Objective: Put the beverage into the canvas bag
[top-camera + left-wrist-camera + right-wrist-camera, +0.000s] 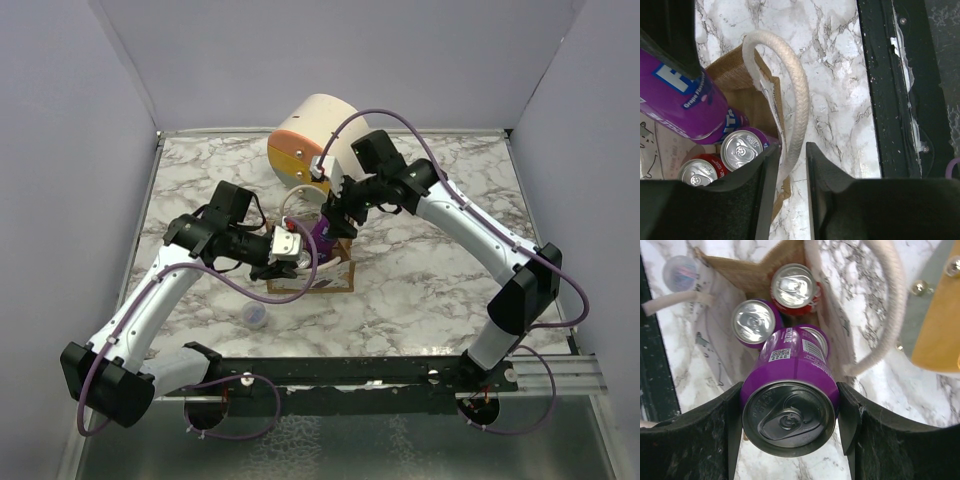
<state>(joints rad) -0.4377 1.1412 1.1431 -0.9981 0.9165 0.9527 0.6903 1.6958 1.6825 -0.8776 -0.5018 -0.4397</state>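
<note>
Two arms meet over one canvas bag (318, 275) in the overhead view. The bag stands near the middle of the tabletop (450, 270), a little toward the near edge. One purple can (326, 238) hangs over the bag's far side, long axis well off upright, in the right jaws at the end of the right arm (470, 225). The left arm (160, 290) has the left jaws at the bag's left rim. One cream cylinder (325, 120) with orange and yellow drawer fronts lies at the middle of the far edge. One small round cup (255, 317) sits toward the near edge, left of the bag and apart from it.

From the left wrist, one white loop handle (796, 95) arches off the bag wall (735, 77) and runs down between the two black fingers (765, 200). The left jaws stand narrowly apart around it; whether they pinch it I cannot tell. The purple can (682, 102) slants across the upper left, its lower end at the bag's mouth. Inside stand a second purple can (741, 147) and one red can (701, 171), lids up.

From the right wrist, the right jaws are clamped on the purple can (790, 410), one finger (732, 432) on each side. Its pull-tab lid faces the camera and its long axis runs straight away toward the open bag (740, 270). A curved silvery rim past its far end may be a third can; I cannot tell.
</note>
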